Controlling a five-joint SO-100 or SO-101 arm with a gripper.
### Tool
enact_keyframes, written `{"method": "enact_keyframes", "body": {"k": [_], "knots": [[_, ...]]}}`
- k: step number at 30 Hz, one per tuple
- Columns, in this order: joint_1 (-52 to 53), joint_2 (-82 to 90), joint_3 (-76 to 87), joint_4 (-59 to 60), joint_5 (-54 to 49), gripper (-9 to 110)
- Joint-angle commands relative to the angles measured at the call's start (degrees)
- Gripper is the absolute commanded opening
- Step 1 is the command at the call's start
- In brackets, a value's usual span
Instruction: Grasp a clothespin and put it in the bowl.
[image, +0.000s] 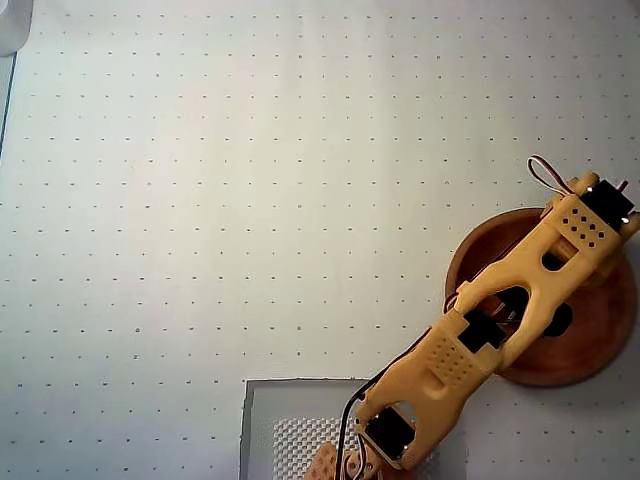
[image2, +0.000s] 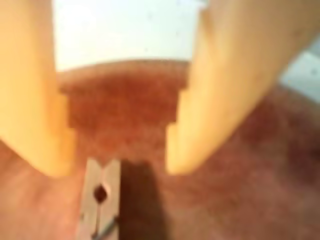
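Looking through the wrist view, you can see the tool standing wide, its two yellow fingers apart and holding nothing. The clothespin lies below them on the reddish floor of the bowl, so the drop appears done. In the overhead view the arm reaches over the bowl at the right of the dotted surface. Keep the fingers spread and lift straight up, clear of the rim, so nothing drags the clothespin back out.
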Motion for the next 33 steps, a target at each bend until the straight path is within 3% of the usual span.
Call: {"method": "enact_keyframes", "body": {"k": [1, 7, 20, 33], "knots": [[-1.05, 11.43, -2.64, 1.58, 0.35, 0], [-3.43, 17.93, -2.55, 1.58, 3.43, -3], [-22.06, 32.87, 3.87, 1.58, 23.91, -3], [-42.71, 37.97, 6.15, 0.62, 61.26, -3]]}}
